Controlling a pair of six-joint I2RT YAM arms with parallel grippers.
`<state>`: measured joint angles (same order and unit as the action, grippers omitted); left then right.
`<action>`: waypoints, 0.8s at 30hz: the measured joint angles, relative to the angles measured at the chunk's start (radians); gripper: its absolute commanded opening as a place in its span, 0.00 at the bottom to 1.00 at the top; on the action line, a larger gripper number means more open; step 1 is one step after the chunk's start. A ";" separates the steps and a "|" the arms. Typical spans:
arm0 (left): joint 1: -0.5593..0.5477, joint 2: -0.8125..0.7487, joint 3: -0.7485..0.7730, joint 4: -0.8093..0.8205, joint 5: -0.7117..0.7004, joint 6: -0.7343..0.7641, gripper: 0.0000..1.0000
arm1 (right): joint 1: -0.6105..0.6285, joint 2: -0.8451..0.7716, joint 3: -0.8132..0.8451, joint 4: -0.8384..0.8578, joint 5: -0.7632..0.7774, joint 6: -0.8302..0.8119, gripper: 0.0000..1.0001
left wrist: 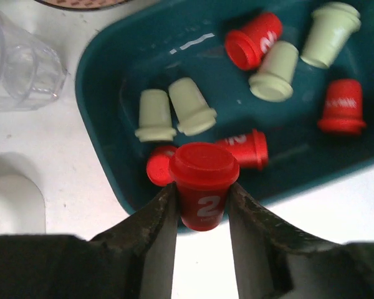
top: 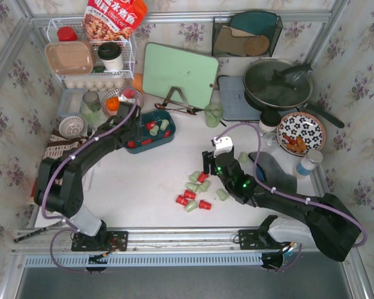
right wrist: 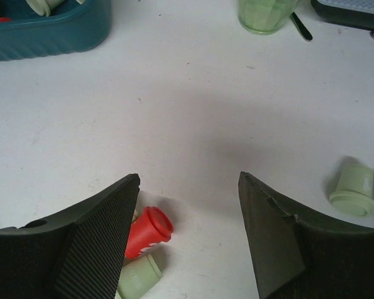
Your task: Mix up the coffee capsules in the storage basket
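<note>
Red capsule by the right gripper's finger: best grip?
Come straight down on the red capsule, pinching across its tapered body just behind the rim. It lies on its side, so the flange should stop slip; a mint capsule crowds its narrow end.

The storage basket (top: 151, 129) sits on the bench (top: 143, 180) left of centre, in front of the cutting board (top: 179, 75). Several coffee capsules (left wrist: 274, 71) lie in it, and one more capsule (left wrist: 204, 180) sits between the jaws of the left gripper (left wrist: 202, 190) over its left end. A loose cluster of capsules (top: 193, 192) lies on the bench nearer the arm bases, right of the basket, with the right gripper (top: 210, 168) at its far edge.
</note>
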<state>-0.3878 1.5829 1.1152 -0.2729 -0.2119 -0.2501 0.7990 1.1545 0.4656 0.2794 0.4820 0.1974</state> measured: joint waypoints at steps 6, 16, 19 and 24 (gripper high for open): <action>0.079 0.153 0.101 -0.010 0.008 -0.025 0.56 | 0.000 0.063 0.034 -0.010 -0.027 0.014 0.73; 0.081 0.084 0.025 0.030 0.058 -0.043 0.71 | 0.000 0.156 0.077 -0.053 -0.047 0.032 0.76; 0.080 -0.030 -0.039 0.047 0.071 -0.060 0.71 | 0.000 0.176 0.086 -0.055 -0.054 0.032 0.76; 0.073 -0.246 -0.141 0.034 0.100 -0.100 0.71 | 0.000 0.208 0.114 -0.096 -0.075 0.036 0.76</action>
<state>-0.3145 1.3369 0.9745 -0.2390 -0.1116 -0.3496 0.7990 1.3628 0.5793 0.1837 0.4072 0.2337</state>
